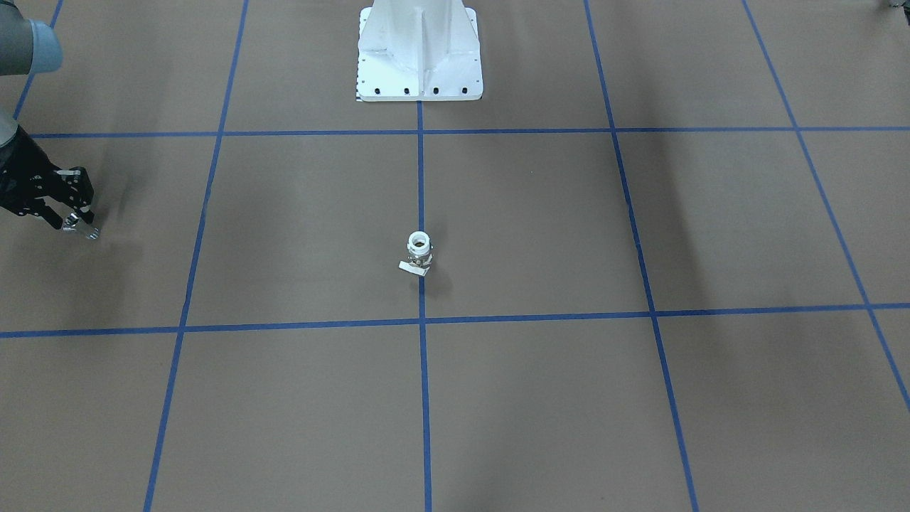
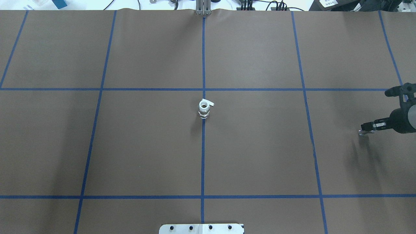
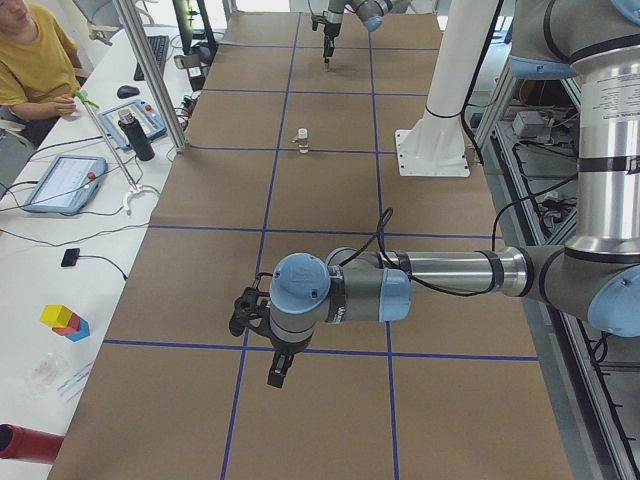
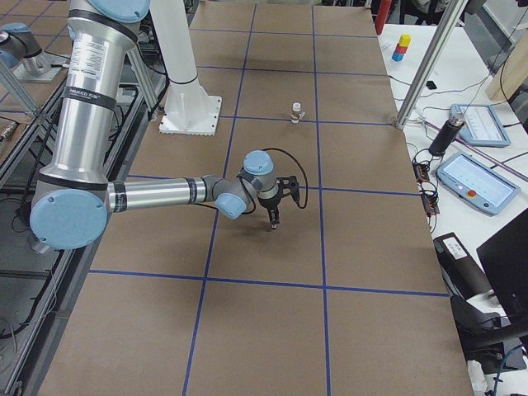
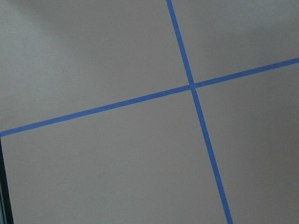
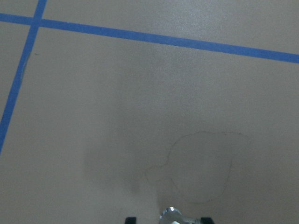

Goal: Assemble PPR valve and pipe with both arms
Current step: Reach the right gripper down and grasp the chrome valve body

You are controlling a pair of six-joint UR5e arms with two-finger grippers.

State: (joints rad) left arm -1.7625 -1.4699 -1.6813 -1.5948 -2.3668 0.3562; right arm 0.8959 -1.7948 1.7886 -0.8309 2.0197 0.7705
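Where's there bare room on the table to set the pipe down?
Bare brown squares border the PPR valve on both sides of the centre tape line, and between it and the white pedestal. Only the robot's right edge is busy, where the right gripper is closing on the pipe.

The bench [image 6: 93,102] surface is brown and matte. Two blue tape lines [image 6: 154,39] cross on it at right angles. Their position relative to the bench edges and corners cannot be determined. A soft shadow [image 6: 121,158] lies on the surface beside a faint closed outline mark [image 6: 201,168]. The right end effector [image 6: 168,220] shows only two dark fingertips [image 6: 131,220], with the chrome top of the pipe [image 6: 171,214] between them.
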